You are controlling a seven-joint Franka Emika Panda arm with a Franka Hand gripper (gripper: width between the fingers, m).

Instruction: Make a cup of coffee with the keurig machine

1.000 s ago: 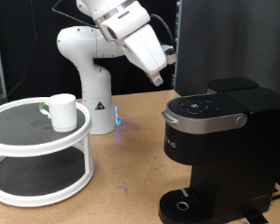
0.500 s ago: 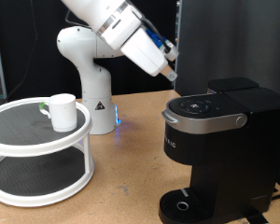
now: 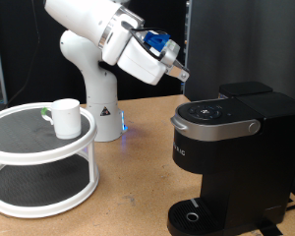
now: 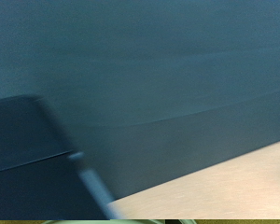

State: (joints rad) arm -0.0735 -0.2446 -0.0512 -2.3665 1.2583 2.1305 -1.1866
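exterior view showed the jaws (image 3: 181, 73), state impossible to tell, raised above the black boxy keurig machine (image 3: 231, 157) with its lid down, while the plain white ceramic cup (image 3: 65, 116) sat on the white two-tier stand (image 3: 39, 157).

Blurred blue wall (image 4: 159, 84) above tan tabletop (image 4: 233, 187) (dark corner)

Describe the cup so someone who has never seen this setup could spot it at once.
Look to the exterior view's left for the white two-tier round stand. The cup stands upright on its upper tier, near the right edge. It is a plain white cylinder with a side handle, the only thing standing on that tier, far from the black keurig machine.
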